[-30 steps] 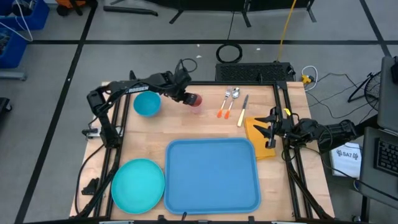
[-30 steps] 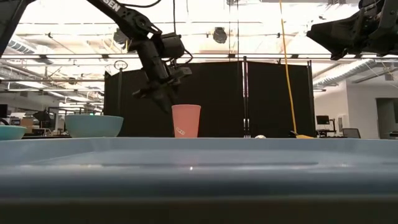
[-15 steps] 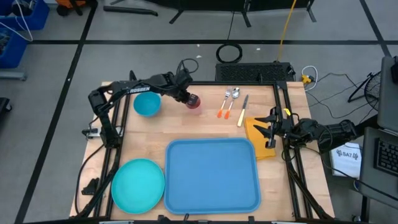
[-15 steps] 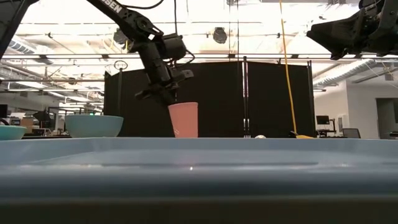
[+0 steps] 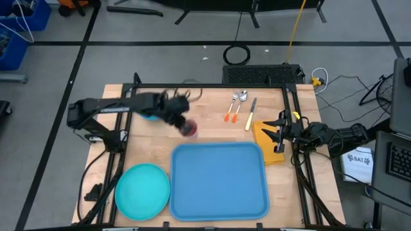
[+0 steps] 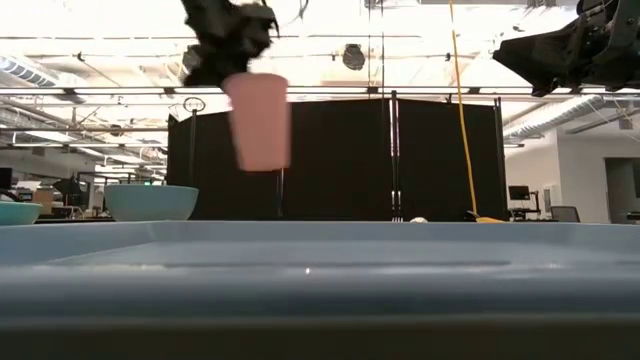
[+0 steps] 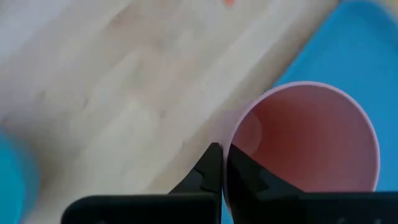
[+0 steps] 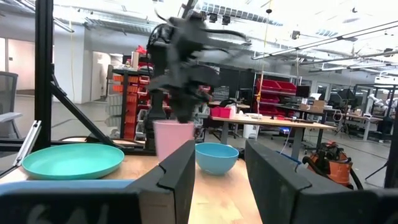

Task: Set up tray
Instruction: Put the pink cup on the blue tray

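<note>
The big blue tray (image 5: 219, 180) is lying flat at the near edge of the bench (image 5: 212, 131), with nothing on it yet. A round teal plate (image 5: 142, 190) is sitting just beside it, on the left arm's side.

The left tool (image 5: 174, 115) is holding a pink cup (image 5: 187, 128) up in the air, near the tray's far corner. Its fingers (image 7: 214, 169) are pinching just the cup's thin rim, one inside and one outside. That is a small grip. The cup could be slipping or tipping if the arm is swinging fast, and then it might be falling and rolling on the wood. If the cup is coming down too low, its bottom could be bumping the tray's raised edge.

The right tool (image 5: 277, 132) is waiting over a yellow cloth (image 5: 264, 136), with its fingers spread apart and holding nothing.

Farther back, a blue bowl (image 6: 151, 202) and a fork, a spoon and a knife (image 5: 239, 108) are lying on the bench.
</note>
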